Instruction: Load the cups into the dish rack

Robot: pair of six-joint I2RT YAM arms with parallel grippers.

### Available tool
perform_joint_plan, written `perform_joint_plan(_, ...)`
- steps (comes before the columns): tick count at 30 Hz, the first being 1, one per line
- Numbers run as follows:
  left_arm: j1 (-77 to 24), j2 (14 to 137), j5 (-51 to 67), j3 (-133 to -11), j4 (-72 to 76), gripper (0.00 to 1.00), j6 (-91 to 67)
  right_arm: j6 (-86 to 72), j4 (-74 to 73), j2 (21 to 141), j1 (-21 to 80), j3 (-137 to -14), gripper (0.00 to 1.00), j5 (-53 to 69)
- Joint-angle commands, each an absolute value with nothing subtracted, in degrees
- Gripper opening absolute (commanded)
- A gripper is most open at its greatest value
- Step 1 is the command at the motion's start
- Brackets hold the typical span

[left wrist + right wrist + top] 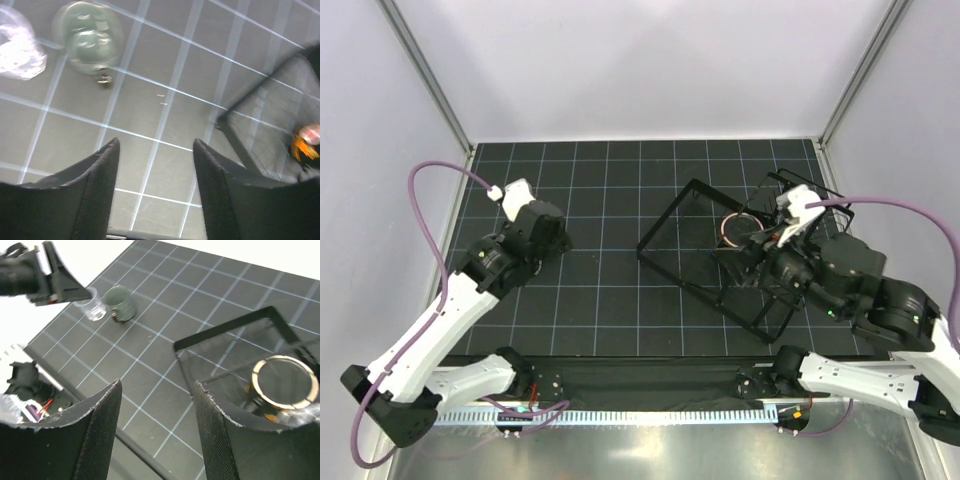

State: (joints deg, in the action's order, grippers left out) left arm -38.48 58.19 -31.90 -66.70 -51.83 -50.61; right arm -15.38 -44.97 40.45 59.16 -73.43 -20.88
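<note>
Left wrist view: clear tumbler [17, 47] blurred, cut off at left edge; mug [306, 142] blurred, at upper left.

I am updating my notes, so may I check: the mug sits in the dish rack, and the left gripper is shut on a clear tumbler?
Not quite. The left gripper is open and holds nothing. The left wrist view shows a greenish mug and a clear tumbler on the grid mat beyond its fingers. The mug does not sit in the dish rack.
</note>
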Motion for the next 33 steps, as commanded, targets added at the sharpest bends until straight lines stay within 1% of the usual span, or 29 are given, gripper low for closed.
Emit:
perform_joint_plan(1, -33.24, 61.34, -31.82, -67.05, -57.91, 0.54, -52.48, -14.76, -40.34, 43.32, 59.5, -76.03, 0.61, -15.12)
perform_joint_plan(3, -29.81, 63.1, -30.94, -68.29, -57.14, 0.54, -51.25, -15.29, -40.25, 44.29, 59.41, -75.94, 0.61, -13.63)
perform_joint_plan(5, -28.13, 65.56, -28.84, -68.73, -54.33, 0.56, -46.79, -16.08, -40.34, 45.52, 59.41, -76.02, 0.61, -12.66)
perform_joint_plan(8, -23.83, 70.2, -26.81, -70.66, -51.42, 0.57, -43.78, -17.31, -41.3, 46.32, 59.5, -76.55, 0.61, -10.9)
perform_joint_plan(9, -20.77, 71.96, -25.15, -72.23, -51.24, 0.56, -43.51, -17.66, -41.48, 46.14, 59.41, -76.9, 0.61, -10.72)
perform_joint_plan(11, -17.77, 77.22, -22.6, -74.0, -50.71, 0.52, -42.55, -18.54, -41.57, 45.27, 59.41, -76.64, 0.61, -10.9)
perform_joint_plan(13, -16.09, 80.84, -22.14, -77.25, -50.8, 0.44, -42.36, -18.81, -41.84, 44.56, 59.5, -76.55, 0.61, -12.03)
perform_joint_plan(14, -16.0, 84.69, -22.84, -78.47, -51.15, 0.44, -42.36, -19.16, -42.27, 44.04, 59.5, -76.55, 0.61, -12.21)
perform_joint_plan(18, -16.08, 91.92, -21.45, -82.79, -51.6, 0.42, -42.89, -19.6, -43.24, 42.89, 59.41, -76.73, 0.61, -13.09)
perform_joint_plan(29, -16.0, 100.02, -25.92, -87.54, -49.66, 0.45, -41.22, -19.78, -46.32, 39.73, 59.41, -76.82, 0.61, -15.2)
perform_joint_plan(33, -15.21, 103.18, -23.65, -88.68, -49.31, 0.44, -39.64, -19.6, -46.58, 39.11, 59.5, -76.82, 0.61, -15.64)
